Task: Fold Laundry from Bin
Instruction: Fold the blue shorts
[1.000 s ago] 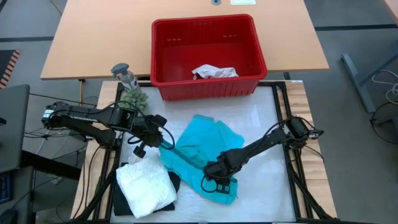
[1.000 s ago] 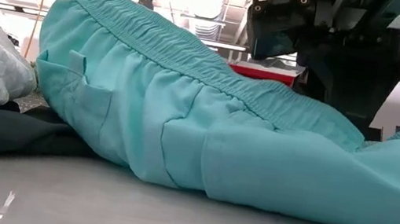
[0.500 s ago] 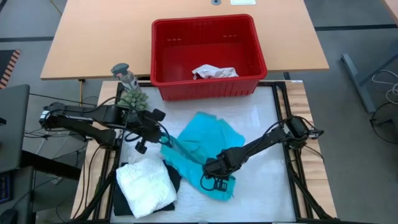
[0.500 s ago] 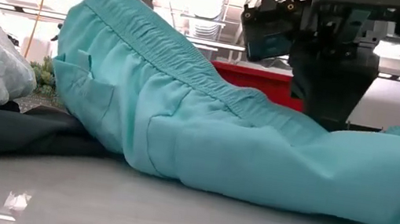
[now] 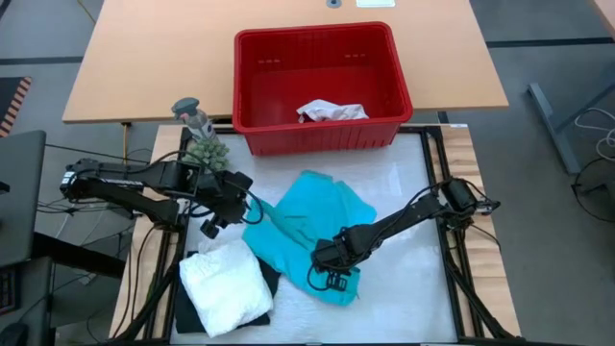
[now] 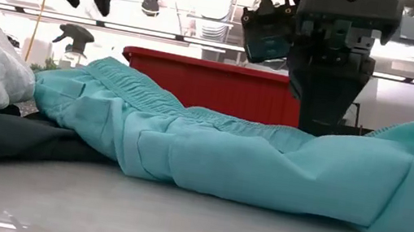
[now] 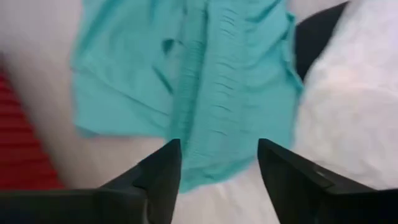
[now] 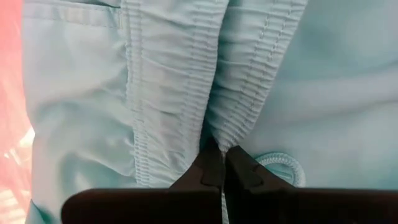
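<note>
Two end effectors at the teal garment (image 5: pixel 307 226), right end effector (image 5: pixel 333 279) pinching its waistband, left end effector (image 5: pixel 215 225) spread just beside it.

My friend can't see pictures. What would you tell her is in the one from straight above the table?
A teal garment lies spread on the table between two dark robot arms. The right gripper is shut on its near edge, and the open left gripper hangs just off its other side. A red bin holding white laundry stands behind; a folded white garment lies near the left arm.
</note>
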